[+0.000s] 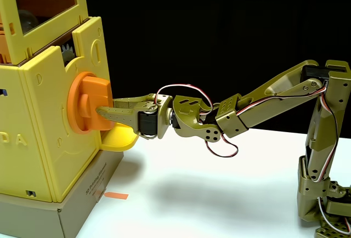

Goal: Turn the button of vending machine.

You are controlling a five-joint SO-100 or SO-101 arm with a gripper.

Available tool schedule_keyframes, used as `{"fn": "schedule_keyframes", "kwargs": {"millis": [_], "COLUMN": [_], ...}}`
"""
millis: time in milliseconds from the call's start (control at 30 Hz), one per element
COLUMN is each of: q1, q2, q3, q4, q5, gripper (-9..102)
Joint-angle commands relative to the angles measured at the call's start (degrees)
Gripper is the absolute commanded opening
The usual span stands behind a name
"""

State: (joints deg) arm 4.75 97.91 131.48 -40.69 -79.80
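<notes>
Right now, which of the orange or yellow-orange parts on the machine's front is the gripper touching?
The round orange knob with the flat bar across it. The gripper reaches onto that bar, while the yellow-orange tray lip sits just below it.

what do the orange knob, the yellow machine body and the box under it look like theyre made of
The button: looks like moulded plastic, smooth orange with a soft sheen. The vending machine: also apparently plastic, matte yellow panels with raised letters and an orange-tinted clear window. The box beneath: probably cardboard, dull grey with small print on its side.
</notes>
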Motion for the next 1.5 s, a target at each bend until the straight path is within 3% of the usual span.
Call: {"fn": "schedule_keyframes", "kwargs": {"millis": [0,233,467,1000,1300,1467], "q1": [-0.5,-0.7,-0.4,-2.1,-0.2,0.0], "q2": [0.3,0.3,1.1,6.2,7.1,8.6], "q3": [-2.4,-2.3,-2.0,-1.4,-1.0,-0.2], "q4": [0.1,0.1,0.9,-0.6,5.5,8.3], "q5": [-0.3,0.5,16.8,76.6,130.3,153.0], "gripper": [-1,-1,-1,-1,0,0]}}
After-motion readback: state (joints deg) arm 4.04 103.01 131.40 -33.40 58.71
